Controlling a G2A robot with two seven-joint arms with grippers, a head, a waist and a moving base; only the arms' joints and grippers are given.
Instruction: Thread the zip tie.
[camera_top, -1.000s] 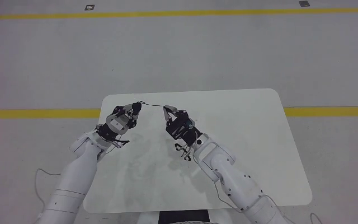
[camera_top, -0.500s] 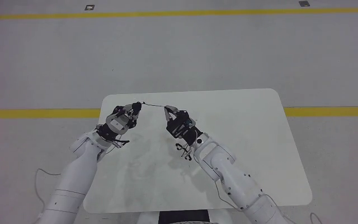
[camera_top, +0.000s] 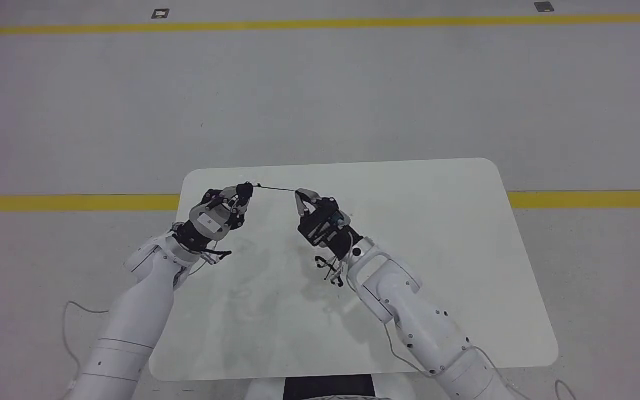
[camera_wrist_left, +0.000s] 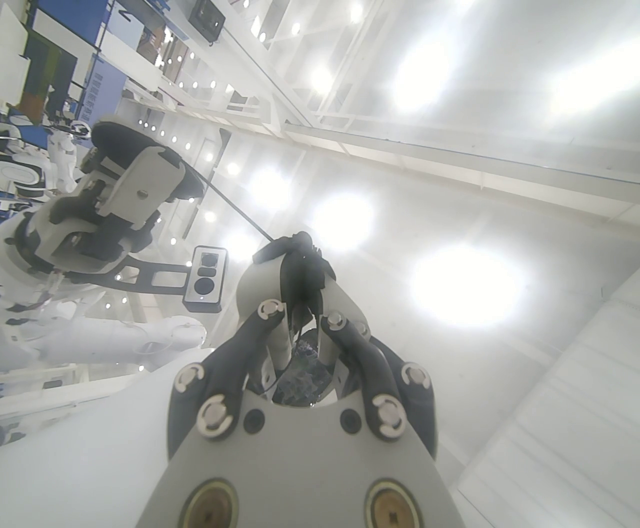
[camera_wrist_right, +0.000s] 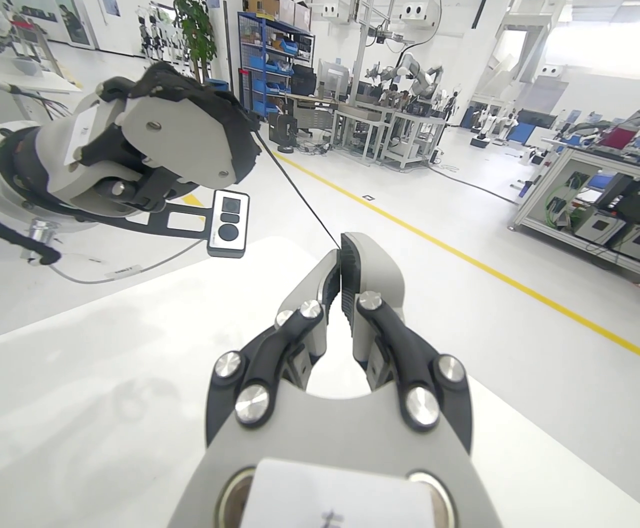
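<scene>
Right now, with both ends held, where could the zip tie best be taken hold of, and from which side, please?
Probably its bare middle: the zip tie runs thin and straight above the table between the left gripper and the right gripper, each shut on an end. Come from above, crosswise to the strap, since both arms close off the sides.

Top view overlooks the table; wrist views, close behind left gripper and right gripper, face each other.
</scene>
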